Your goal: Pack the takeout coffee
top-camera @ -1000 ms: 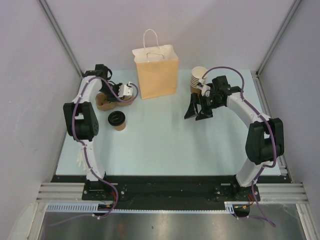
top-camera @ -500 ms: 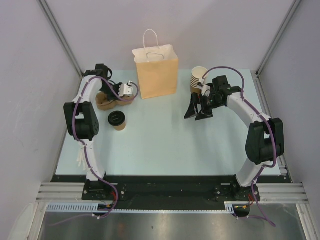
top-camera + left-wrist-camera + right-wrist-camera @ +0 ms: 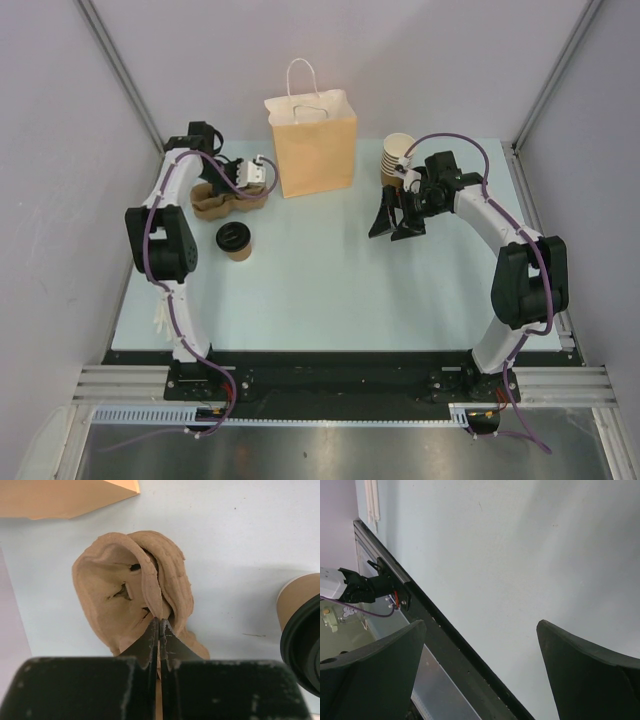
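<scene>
The takeout coffee [image 3: 234, 241], a small kraft cup with a black lid, stands at the table's left; its edge shows in the left wrist view [image 3: 301, 627]. The tan paper bag [image 3: 311, 145] stands upright at the back centre. My left gripper [image 3: 233, 192] is shut on a ridge of a brown moulded-pulp cup carrier [image 3: 212, 204], between the bag and the coffee. In the left wrist view the jaws [image 3: 159, 623] pinch the carrier [image 3: 112, 587]. My right gripper [image 3: 396, 222] is open and empty right of the bag; in its own view [image 3: 481, 625] it holds nothing.
A stack of lidless tan cups [image 3: 397, 160] stands behind my right wrist. The bag's corner [image 3: 60, 497] lies just beyond the carrier. The side walls close in left and right. The black front rail [image 3: 450, 642] shows below my right gripper.
My left gripper has shifted slightly toward the back, and the carrier lies almost as it did before. The right arm, the coffee and the bag have not moved.
</scene>
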`<state>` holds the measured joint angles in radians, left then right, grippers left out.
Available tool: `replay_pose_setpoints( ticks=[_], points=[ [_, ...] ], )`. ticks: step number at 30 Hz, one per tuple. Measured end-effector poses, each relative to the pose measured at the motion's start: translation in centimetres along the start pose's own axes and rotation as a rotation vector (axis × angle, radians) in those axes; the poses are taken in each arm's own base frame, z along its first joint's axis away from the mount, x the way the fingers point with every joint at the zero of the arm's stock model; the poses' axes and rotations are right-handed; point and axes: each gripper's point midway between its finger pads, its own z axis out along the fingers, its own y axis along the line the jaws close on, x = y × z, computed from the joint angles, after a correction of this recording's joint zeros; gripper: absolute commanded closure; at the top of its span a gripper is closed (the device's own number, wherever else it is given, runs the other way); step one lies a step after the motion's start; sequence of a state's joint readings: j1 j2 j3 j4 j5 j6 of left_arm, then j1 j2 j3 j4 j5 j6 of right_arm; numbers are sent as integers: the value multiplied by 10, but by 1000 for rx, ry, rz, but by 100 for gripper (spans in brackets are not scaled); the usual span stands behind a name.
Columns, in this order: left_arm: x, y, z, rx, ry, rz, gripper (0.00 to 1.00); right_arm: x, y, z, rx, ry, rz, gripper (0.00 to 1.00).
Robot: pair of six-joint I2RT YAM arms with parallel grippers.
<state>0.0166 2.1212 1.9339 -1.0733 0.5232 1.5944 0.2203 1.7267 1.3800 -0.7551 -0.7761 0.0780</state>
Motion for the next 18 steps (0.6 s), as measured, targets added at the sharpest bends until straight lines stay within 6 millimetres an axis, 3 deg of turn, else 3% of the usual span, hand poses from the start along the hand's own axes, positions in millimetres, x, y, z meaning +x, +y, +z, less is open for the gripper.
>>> replay_pose_setpoints(
  ticks=[7, 18],
  points=[
    [-7, 11, -17, -57, 23, 20, 100, 0, 0, 0, 0, 0, 0, 0],
    [-32, 30, -61, -172, 25, 84, 100, 0, 1, -1, -7, -1, 0, 0]
  ],
)
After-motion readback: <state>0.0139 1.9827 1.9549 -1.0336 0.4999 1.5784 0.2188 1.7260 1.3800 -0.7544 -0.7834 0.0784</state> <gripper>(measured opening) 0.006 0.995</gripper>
